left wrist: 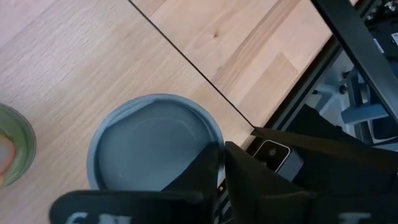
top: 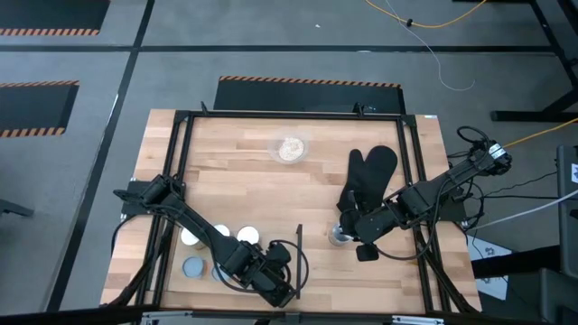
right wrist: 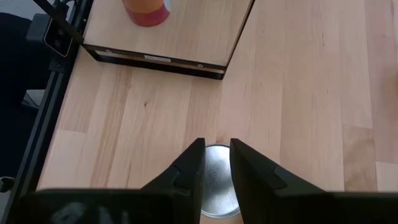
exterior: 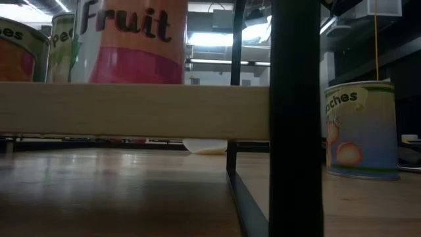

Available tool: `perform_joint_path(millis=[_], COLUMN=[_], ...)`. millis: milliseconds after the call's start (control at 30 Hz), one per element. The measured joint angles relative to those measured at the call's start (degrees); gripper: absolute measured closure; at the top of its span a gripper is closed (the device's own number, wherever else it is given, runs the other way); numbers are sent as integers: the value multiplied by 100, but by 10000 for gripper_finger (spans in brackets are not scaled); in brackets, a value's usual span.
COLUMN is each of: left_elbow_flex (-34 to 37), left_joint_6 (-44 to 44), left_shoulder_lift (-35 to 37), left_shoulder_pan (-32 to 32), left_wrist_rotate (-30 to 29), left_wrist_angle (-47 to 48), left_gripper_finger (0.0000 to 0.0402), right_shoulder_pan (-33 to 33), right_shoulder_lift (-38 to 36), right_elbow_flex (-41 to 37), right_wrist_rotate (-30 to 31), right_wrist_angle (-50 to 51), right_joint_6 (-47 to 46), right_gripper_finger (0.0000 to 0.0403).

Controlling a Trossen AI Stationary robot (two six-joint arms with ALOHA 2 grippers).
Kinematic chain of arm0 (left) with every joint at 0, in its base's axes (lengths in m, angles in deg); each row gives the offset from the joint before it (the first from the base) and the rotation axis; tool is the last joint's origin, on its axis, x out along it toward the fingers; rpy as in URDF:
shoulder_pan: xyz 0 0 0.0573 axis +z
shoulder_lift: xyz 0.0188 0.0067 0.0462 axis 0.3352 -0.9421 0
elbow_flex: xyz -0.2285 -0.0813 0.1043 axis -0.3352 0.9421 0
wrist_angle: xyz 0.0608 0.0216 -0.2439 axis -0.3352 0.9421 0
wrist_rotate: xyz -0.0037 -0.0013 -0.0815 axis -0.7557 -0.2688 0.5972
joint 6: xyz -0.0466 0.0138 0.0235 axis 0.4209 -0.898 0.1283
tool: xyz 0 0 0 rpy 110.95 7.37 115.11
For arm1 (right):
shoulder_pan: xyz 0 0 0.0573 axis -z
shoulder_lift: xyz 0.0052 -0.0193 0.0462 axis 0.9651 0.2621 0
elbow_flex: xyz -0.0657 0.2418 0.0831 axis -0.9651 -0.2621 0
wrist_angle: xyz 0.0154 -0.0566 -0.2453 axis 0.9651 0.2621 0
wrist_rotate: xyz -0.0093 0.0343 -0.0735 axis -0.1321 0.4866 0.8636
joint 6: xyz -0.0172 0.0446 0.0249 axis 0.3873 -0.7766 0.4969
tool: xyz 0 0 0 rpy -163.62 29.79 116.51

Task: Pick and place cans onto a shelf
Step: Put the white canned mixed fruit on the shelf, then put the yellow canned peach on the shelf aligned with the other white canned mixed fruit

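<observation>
Seen from above, the left hand (top: 275,275) and its arm cover part of the shelf (top: 271,236) near the tabletop's front edge, hiding any cans beneath them. The right hand (top: 348,233) sits over a silvery can (top: 339,237), leaving much of its top visible. In the level view, a dark upright post (exterior: 296,118) blocks the middle of the scene, and the fruit can (exterior: 128,41) on the shelf is cut off at the picture's top. In the left wrist view, a green-rimmed can (left wrist: 13,149) is cut off at the edge; its label is unreadable.
</observation>
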Motion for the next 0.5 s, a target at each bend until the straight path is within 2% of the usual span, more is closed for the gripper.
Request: perform_joint_path(millis=[333,500], left_elbow_flex=[4,4], left_joint_6=[-24,-41], left_shoulder_lift=[-6,9], left_shoulder_pan=[12,109], left_wrist_rotate=[-24,31], left_wrist_angle=[-17,-17], left_gripper_finger=[318,313], right_shoulder_pan=[1,1], right_shoulder_lift=[0,0], right_elbow_flex=[0,0], right_wrist_rotate=[1,1], right_wrist_angle=[0,1], right_joint_6=[2,2], right_gripper_finger=[324,324])
